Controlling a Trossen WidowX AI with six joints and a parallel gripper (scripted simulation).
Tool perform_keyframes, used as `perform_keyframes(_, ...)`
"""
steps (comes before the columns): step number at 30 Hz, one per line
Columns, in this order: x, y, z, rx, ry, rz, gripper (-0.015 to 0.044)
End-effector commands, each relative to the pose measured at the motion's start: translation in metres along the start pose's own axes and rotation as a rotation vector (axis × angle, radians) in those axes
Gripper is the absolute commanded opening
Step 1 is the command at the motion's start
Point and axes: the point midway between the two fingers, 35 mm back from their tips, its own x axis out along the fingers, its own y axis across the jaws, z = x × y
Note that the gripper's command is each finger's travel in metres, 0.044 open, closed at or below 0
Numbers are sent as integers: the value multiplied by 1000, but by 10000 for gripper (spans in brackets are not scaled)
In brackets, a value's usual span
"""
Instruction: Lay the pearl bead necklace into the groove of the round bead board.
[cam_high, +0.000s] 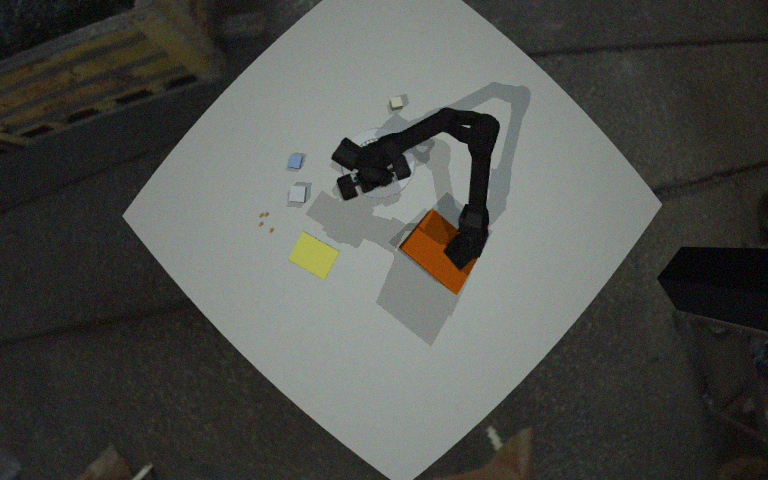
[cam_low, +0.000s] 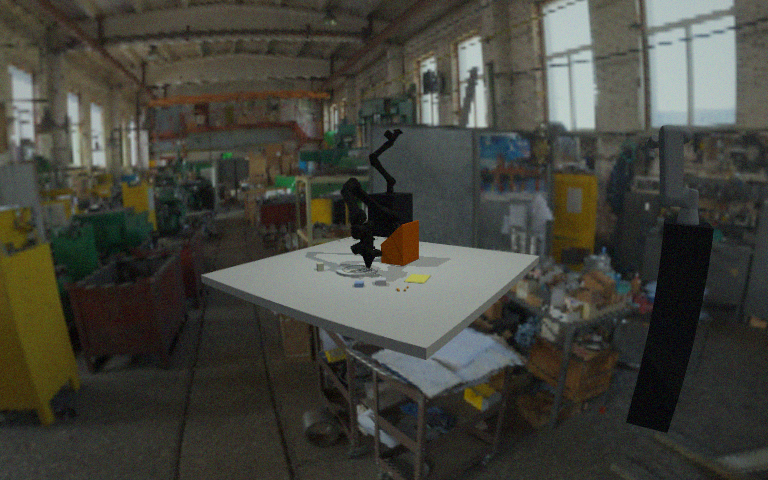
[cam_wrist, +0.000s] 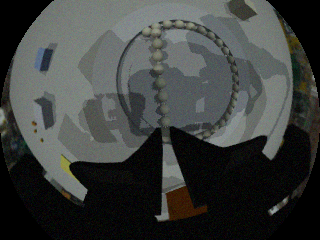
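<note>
The round bead board (cam_high: 386, 193) (cam_low: 343, 272) (cam_wrist: 106, 75) is a pale disc with a ring groove. The pearl bead necklace (cam_high: 369, 142) (cam_wrist: 158, 56) lies along the ring's top and right side in the wrist view. From the top its other run cuts nearly straight down across the inside of the ring to my fingers. The groove's left side shows as a bare dark line. My gripper (cam_low: 368, 266) (cam_wrist: 165, 131) points down at the board, its tips nearly together, shut on the necklace near the ring's lower edge. The beads right between the tips are mostly hidden.
A tall orange block (cam_high: 434, 255) (cam_low: 403, 247) (cam_wrist: 184, 204) stands close to the board. A blue block (cam_high: 295, 161) (cam_low: 359, 284), a pale grey block (cam_high: 297, 194) (cam_low: 380, 281), a beige block (cam_high: 396, 103) (cam_low: 320, 266), a yellow square (cam_high: 314, 255) (cam_low: 417, 278) and several small orange bits lie around.
</note>
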Motion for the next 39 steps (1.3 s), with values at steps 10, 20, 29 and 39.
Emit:
perform_keyframes(10,-6,4,-3,-7,-2,-3,0)
perform_keyframes(20,-5,10,-6,-7,-1,-3,0)
perform_keyframes(29,-1,10,-5,2,-4,0,53)
perform_keyframes(39,-1,10,-5,2,-4,0,315)
